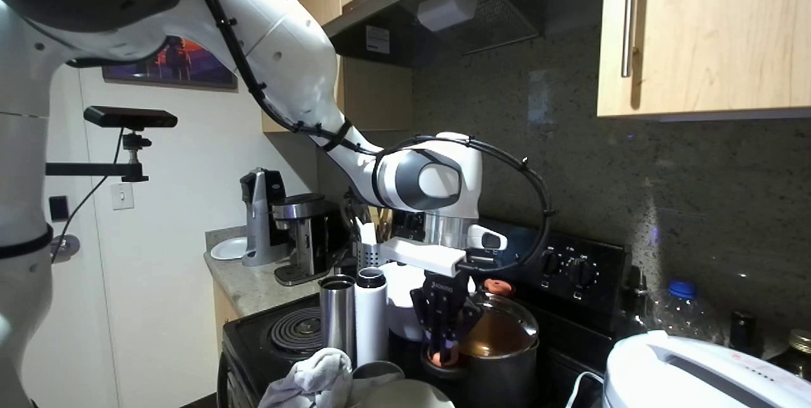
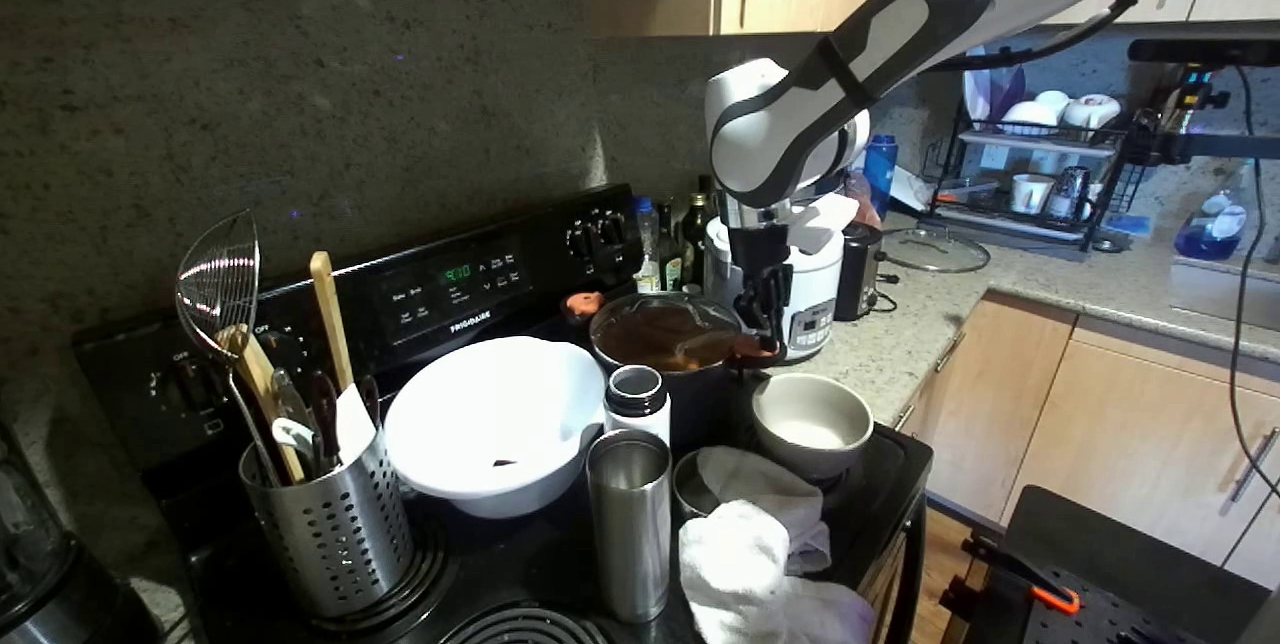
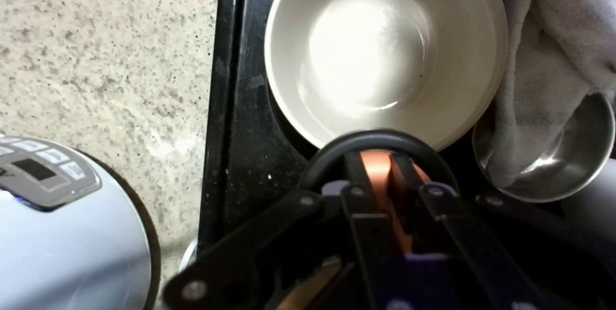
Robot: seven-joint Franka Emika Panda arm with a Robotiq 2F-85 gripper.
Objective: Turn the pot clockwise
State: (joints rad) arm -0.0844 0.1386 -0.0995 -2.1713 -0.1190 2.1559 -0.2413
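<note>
The pot (image 1: 504, 379) stands on the stove, with a dark outer wall and a copper-brown inside (image 2: 655, 336). It shows in both exterior views. One handle with an orange-copper grip (image 2: 583, 304) points to the back of the stove. The opposite handle, a dark loop (image 3: 380, 135) with a copper grip inside it, lies under my gripper (image 3: 377, 158). My fingers point down at this grip, partly closed, with copper showing in the narrow gap between them. I cannot tell if they press on it. My gripper also shows in both exterior views (image 1: 440, 348) (image 2: 765, 319).
A cream bowl (image 3: 385, 55) sits just beyond the handle. A small steel pot (image 3: 577, 156) with a towel (image 3: 544, 83) is beside it. A white basin (image 2: 495, 414), white bottle (image 1: 371, 319) and steel canister (image 2: 628, 524) stand close. A white cooker (image 3: 62, 247) is on the counter.
</note>
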